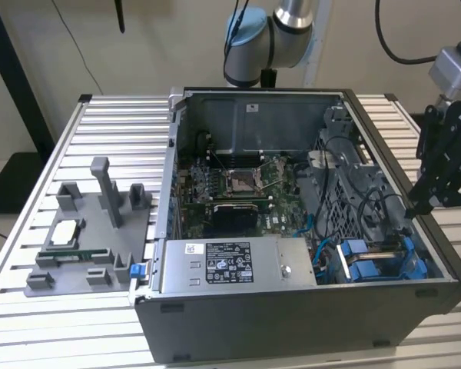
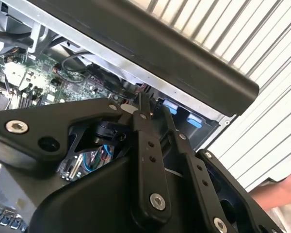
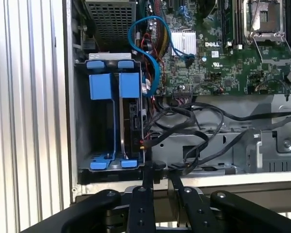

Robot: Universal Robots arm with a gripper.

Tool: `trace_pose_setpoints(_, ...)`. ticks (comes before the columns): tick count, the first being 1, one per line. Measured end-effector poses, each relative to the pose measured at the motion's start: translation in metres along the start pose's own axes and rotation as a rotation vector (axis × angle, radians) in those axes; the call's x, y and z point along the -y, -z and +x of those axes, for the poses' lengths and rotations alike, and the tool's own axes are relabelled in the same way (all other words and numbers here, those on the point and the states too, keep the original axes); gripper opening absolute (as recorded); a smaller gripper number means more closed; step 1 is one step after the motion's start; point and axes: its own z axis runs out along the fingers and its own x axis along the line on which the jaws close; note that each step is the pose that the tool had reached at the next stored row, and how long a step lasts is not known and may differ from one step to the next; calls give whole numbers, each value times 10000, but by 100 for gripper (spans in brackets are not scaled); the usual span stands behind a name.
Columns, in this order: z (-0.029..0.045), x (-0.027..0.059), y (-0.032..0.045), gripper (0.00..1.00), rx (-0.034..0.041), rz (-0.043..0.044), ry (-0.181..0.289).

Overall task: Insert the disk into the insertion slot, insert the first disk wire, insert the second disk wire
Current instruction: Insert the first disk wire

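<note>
The disk (image 3: 134, 121) sits on edge in the insertion slot (image 3: 82, 121) of the grey drive cage, framed by its blue carrier (image 3: 130, 85), with its dark connector edge showing. In the exterior view the blue carriers (image 1: 369, 265) lie at the case's near right corner. Loose black disk wires (image 3: 203, 131) loop beside the cage, and a blue wire (image 3: 155, 29) curves over the board. My gripper (image 3: 161, 174) hovers at the case's rim just outside the cage, its fingers (image 2: 143, 116) shut to a narrow gap. It hangs over the case's right wall (image 1: 412, 207).
The open computer case holds a green motherboard (image 1: 238, 184) and a silver labelled power-supply box (image 1: 238, 265). A grey fixture tray (image 1: 84, 231) with small parts lies at the exterior view's left on the ribbed table. A person's hand (image 2: 276, 191) shows beyond the case.
</note>
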Motion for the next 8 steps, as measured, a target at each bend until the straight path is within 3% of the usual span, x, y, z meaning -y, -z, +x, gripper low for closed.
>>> trace_pose_setpoints(2,7,1,-14,100,5,-1,-109)
trace_pose_setpoints(8,29,6,-60,100,10,-166,-362)
